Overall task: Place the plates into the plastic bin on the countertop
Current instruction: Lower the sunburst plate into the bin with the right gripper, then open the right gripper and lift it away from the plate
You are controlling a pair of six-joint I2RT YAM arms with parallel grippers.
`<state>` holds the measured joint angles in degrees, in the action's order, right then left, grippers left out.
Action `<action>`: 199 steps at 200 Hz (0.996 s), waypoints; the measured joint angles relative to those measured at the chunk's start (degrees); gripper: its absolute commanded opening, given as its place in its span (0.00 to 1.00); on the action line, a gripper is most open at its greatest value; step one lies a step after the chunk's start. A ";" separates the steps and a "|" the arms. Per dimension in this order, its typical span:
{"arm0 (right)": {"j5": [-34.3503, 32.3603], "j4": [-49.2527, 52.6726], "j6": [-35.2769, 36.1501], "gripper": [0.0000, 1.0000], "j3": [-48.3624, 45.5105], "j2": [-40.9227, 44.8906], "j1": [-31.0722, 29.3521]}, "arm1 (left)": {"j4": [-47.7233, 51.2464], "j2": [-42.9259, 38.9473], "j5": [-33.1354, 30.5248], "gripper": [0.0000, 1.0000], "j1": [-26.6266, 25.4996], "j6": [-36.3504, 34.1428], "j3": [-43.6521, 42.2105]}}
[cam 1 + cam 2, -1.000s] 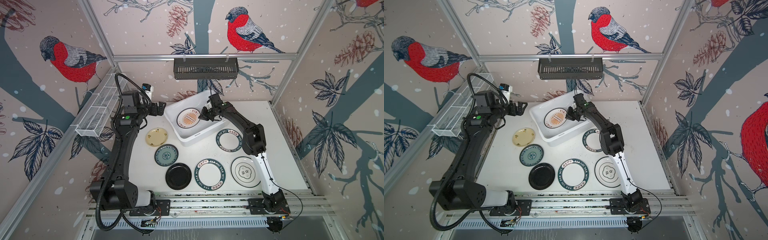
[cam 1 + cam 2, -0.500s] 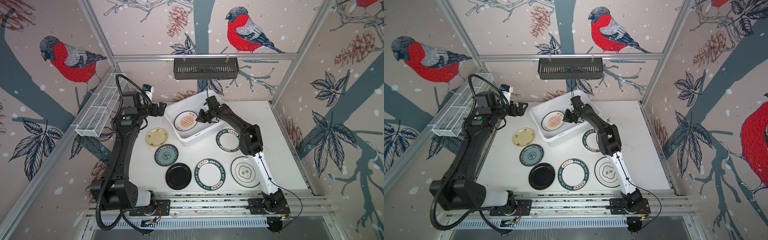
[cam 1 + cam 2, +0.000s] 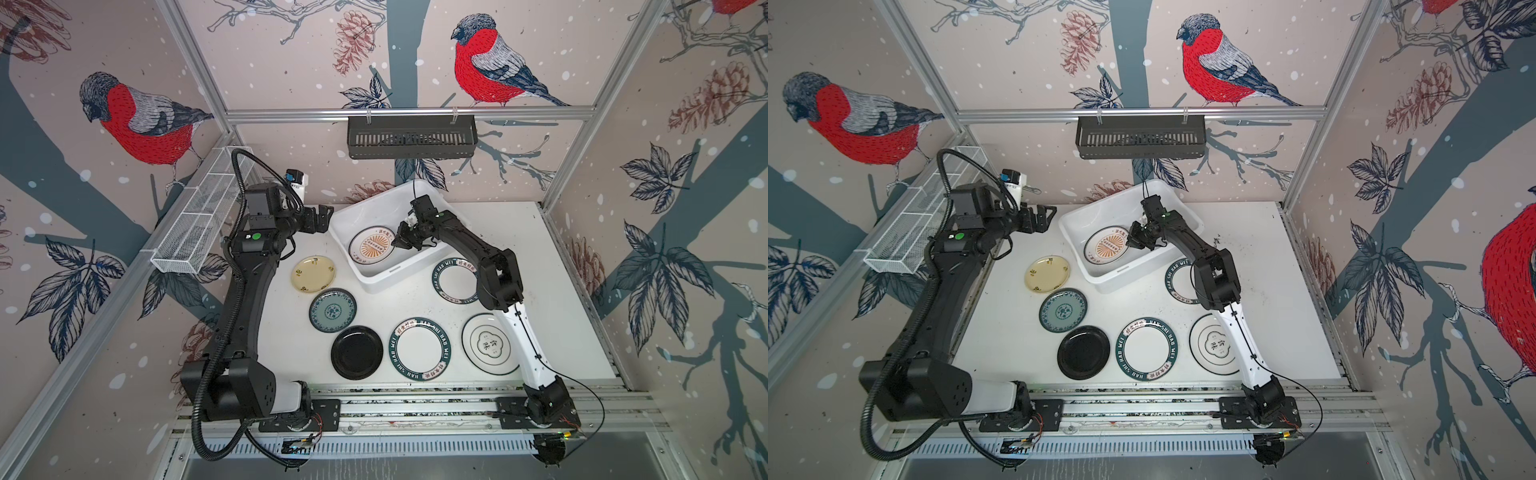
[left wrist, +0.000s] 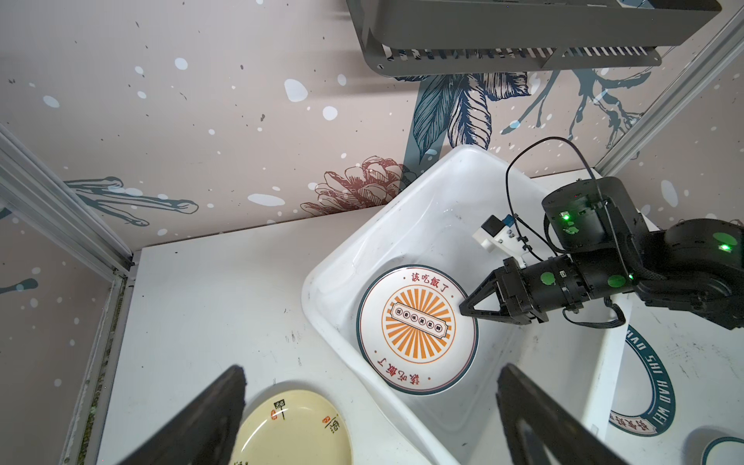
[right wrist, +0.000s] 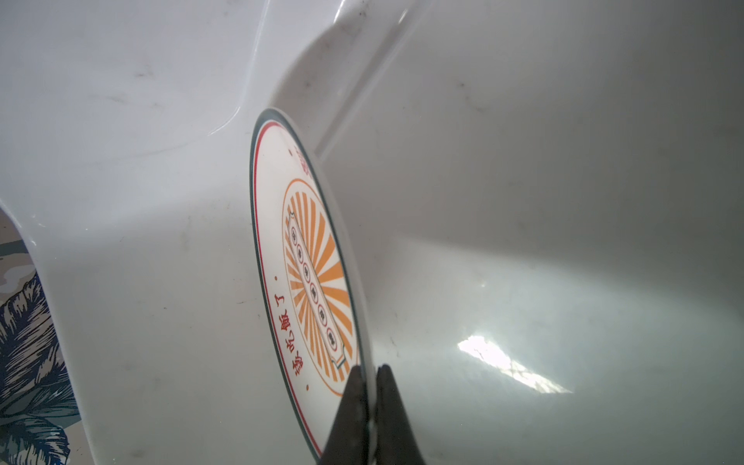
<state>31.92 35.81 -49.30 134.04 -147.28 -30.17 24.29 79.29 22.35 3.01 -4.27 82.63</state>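
Left arm (image 3: 241, 307): rose from its base, elbow bent, forearm reaching toward the back | left hand (image 3: 322, 217): fingers spread wide, nothing between them | right arm (image 3: 469, 245): extended forward and across to the left, wrist pitched down | right hand (image 3: 398, 242): fingers pinched together on the rim of the orange-sunburst plate (image 3: 370, 251).

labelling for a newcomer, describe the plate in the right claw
Find the white plastic bin at the back of the countertop. The one plate inside it, rim pinched by the right claw, alone bears an orange sunburst centre.
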 measured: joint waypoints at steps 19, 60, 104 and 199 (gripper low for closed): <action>0.02 0.00 -0.02 0.10 0.07 -0.13 0.00 | 0.00 0.00 0.00 0.96 0.00 0.00 0.00; 0.22 -0.15 -0.20 0.11 0.33 -0.46 0.00 | 0.00 0.00 0.04 0.96 0.09 -0.04 0.00; 0.66 -0.07 -0.22 0.15 2.14 -1.55 0.13 | -0.87 -0.02 0.09 0.96 0.15 -0.02 -0.68; 1.05 0.55 -0.07 0.28 3.06 -2.16 0.59 | -1.68 -0.90 0.02 0.97 0.15 0.90 -2.01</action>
<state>32.97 36.36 -49.36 137.10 -149.45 -29.58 22.61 78.39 22.37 3.16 -3.38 80.62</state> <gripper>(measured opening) 0.270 0.964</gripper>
